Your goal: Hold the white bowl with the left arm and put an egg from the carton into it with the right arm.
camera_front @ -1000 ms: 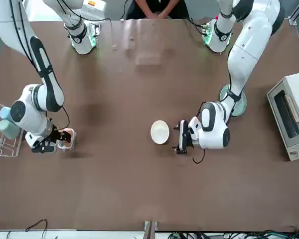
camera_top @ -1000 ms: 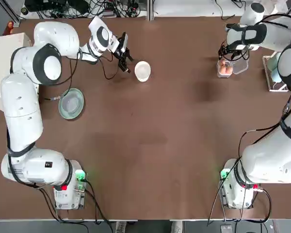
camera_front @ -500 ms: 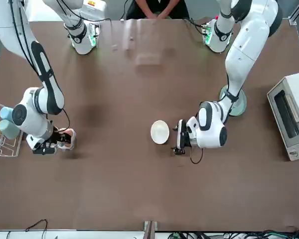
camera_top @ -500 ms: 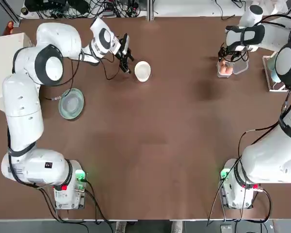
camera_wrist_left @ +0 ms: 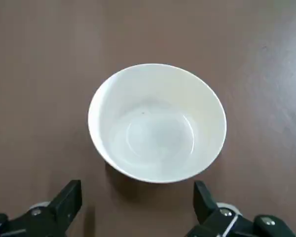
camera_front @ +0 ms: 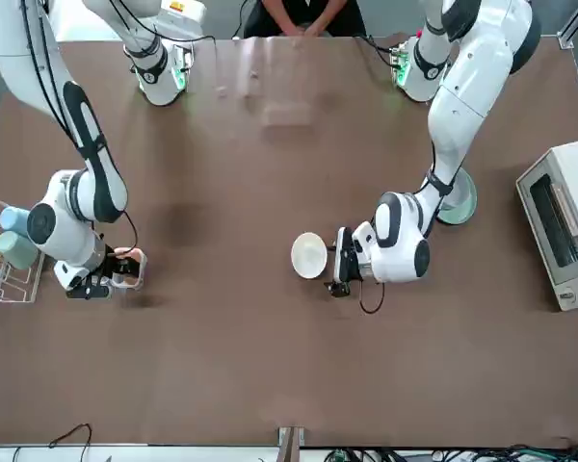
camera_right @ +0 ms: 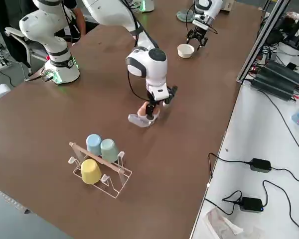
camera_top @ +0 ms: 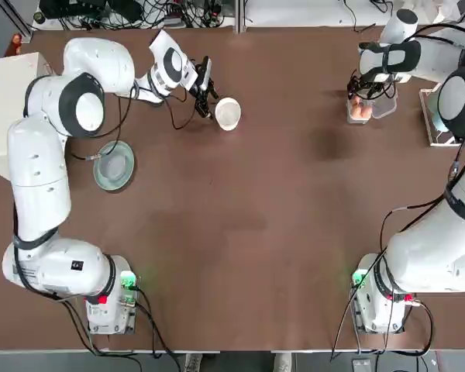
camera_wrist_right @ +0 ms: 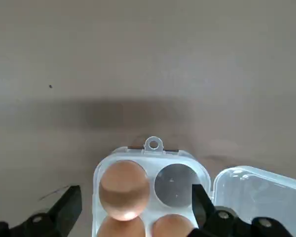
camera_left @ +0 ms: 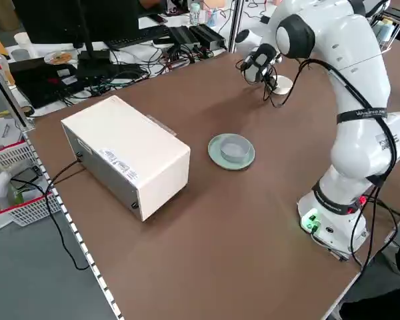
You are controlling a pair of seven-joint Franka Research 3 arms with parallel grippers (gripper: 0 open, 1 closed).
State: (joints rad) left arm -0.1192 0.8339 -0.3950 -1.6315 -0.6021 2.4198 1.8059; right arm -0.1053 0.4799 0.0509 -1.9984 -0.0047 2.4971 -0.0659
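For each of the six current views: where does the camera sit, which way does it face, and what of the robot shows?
Top: overhead, facing down; both arms, the white bowl, egg carton.
Front: across the table, facing the robot; both arms.
Left side: raised at one side, looking diagonally down; one arm, near the toaster oven.
Right side: raised opposite; both arms, wire rack.
Left wrist: left gripper open before the bowl.
Right wrist: right gripper open over the carton.
Top and front share bowl and carton.

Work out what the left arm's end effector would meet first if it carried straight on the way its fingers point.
The left end effector would most likely meet the small round white bowl first, its near rim coming between the open fingers; their exact height against the rim is unclear.
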